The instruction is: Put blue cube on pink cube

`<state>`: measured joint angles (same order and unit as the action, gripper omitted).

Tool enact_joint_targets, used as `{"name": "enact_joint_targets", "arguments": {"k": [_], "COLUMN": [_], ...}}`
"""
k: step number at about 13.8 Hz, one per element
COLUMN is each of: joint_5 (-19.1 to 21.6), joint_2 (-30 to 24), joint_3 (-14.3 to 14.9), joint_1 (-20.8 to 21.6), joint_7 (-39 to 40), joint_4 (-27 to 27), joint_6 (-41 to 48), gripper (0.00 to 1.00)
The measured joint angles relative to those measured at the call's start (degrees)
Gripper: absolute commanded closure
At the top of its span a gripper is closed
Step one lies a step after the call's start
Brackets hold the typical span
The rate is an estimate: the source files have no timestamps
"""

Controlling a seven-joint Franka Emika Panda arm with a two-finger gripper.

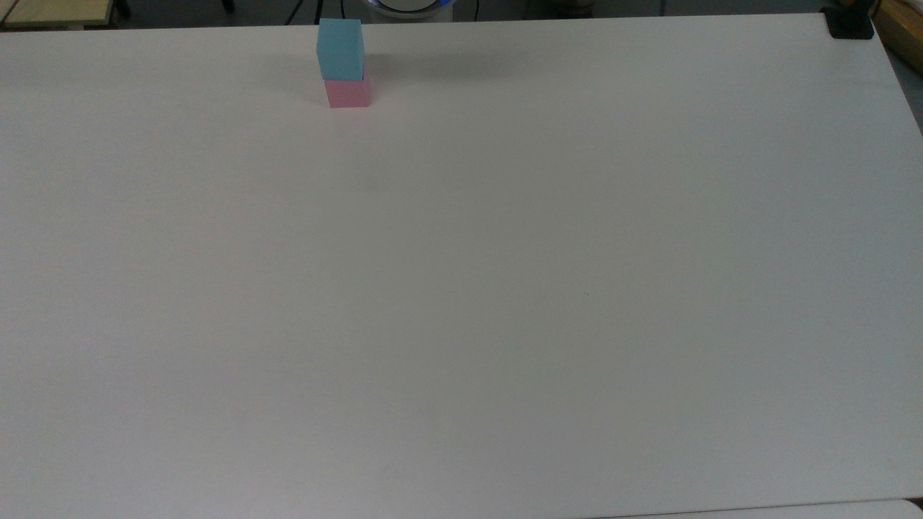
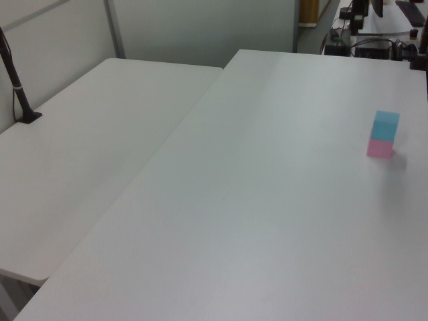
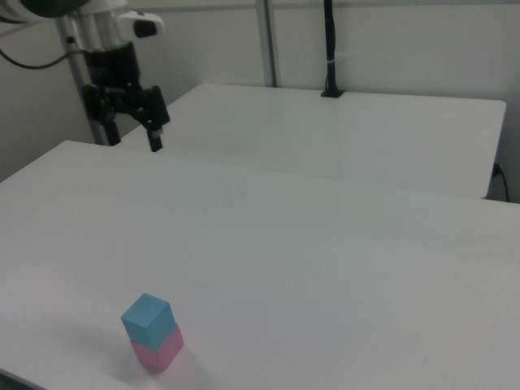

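1. Top view: blue cube (image 1: pixel 339 49) sits on pink cube (image 1: pixel 349 94), touching, both upright. The stack is close to the table's (image 1: pixel 461 288) far edge, left of mid in the top view. Blue is set a bit toward the top view's left, so it is not quite flush with pink. A black clamp (image 1: pixel 849 23) sits at the far right corner.
2. Left view: blue cube (image 2: pixel 386 124) on pink cube (image 2: pixel 380 148), near the table's (image 2: pixel 267 200) right edge in the left view. A second table (image 2: pixel 87 147) butts against the left edge, with a black post (image 2: pixel 17 87) on it.
3. Right view: the stack is near the table's (image 3: pixel 325 244) near edge, toward the near left corner, with blue (image 3: pixel 147 320) on top of pink (image 3: pixel 160 351). The gripper (image 3: pixel 132 134) hangs above the far left edge, well apart from the cubes. Its fingers are spread and hold nothing.
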<state>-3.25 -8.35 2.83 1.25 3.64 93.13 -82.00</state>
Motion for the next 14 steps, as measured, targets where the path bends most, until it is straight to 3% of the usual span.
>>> {"name": "enact_joint_targets", "arguments": {"k": [4,14], "joint_5": [0.0,-0.03], "joint_2": [7.93,9.5], "joint_3": [-0.21,-0.28], "joint_1": [0.06,4.5], "joint_7": [-3.92,-8.37], "joint_4": [-3.16,-3.83], "joint_6": [-6.74,-9.18], "gripper": [0.0,0.0]}}
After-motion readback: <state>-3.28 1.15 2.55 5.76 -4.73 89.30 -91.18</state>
